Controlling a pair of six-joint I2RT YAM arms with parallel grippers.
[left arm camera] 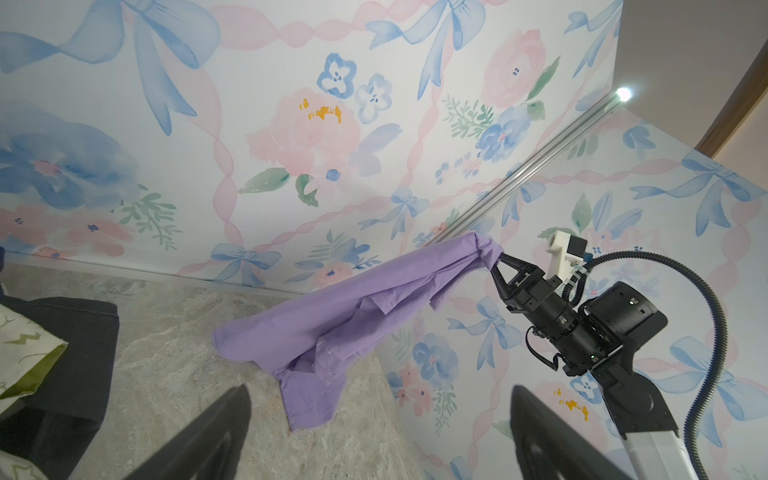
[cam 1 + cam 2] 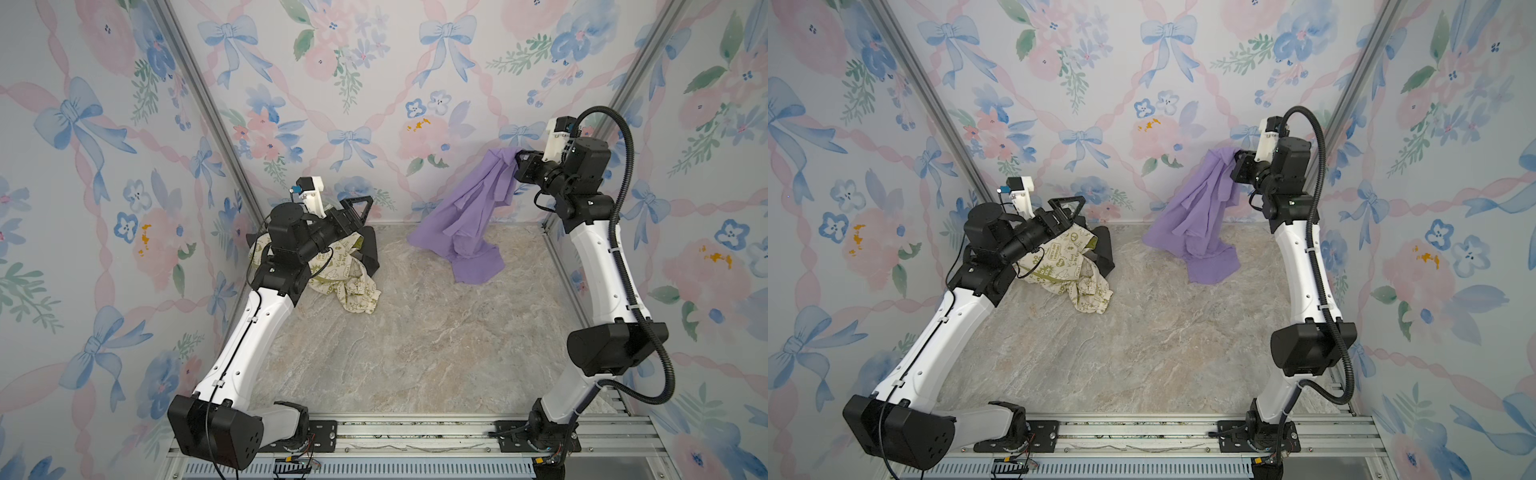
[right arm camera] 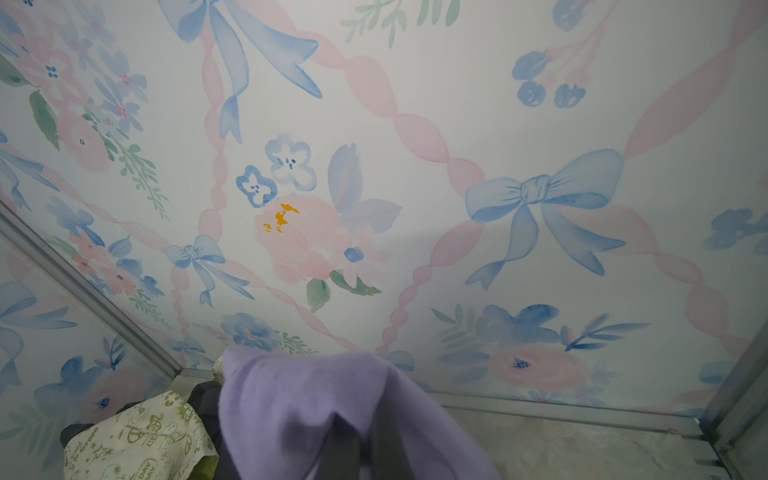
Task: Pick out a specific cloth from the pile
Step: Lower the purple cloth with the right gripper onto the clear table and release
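Hanging over the marbled table (image 2: 415, 353) between flowered walls (image 2: 332, 83), the cloth (image 2: 461, 220) is pinched in my right claw (image 2: 520, 158), its tail touching the table. My left claw (image 2: 359, 216) gapes wide above the pile (image 2: 357, 286).

The pile (image 2: 358, 291) lies half hidden — the left arm (image 2: 291, 241) covers it.

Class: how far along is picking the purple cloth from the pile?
Done: the purple cloth lies apart from the pile. In hand: the right pincer is shut on its upper end; the lower end rests on the table. Left: releasing it.
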